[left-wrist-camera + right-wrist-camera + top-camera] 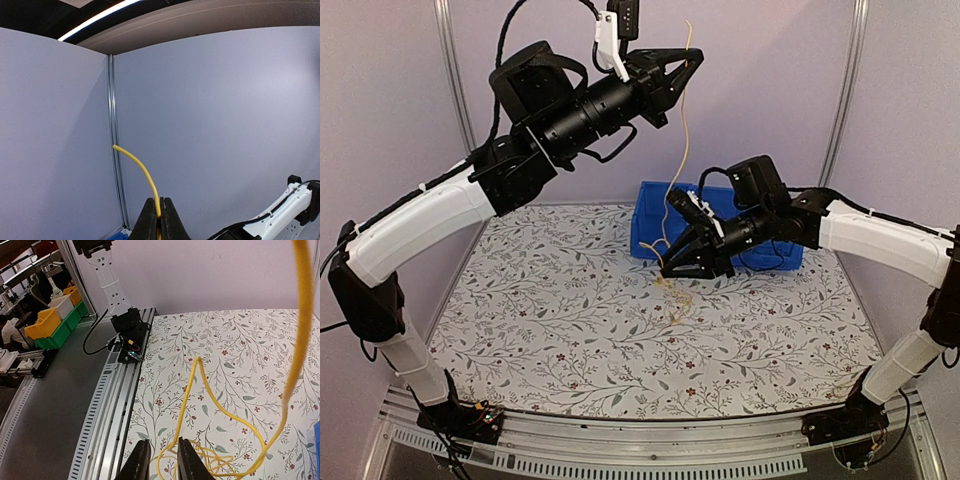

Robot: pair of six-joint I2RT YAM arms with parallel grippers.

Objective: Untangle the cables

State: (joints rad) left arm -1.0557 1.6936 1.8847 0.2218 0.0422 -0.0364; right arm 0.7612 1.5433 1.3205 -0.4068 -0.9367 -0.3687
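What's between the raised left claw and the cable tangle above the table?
In the top view, one strand of yellow cable hangs from the left claw down to the tangle, passing the blue bin and right claw on the way.

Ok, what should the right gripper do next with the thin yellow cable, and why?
Probably close the right gripper on the thin yellow cable where it seems to run between its parted fingers. The left gripper pinches that cable high up, while the rest hangs looped above the floral-patterned table; anchoring it should help loops pull apart.
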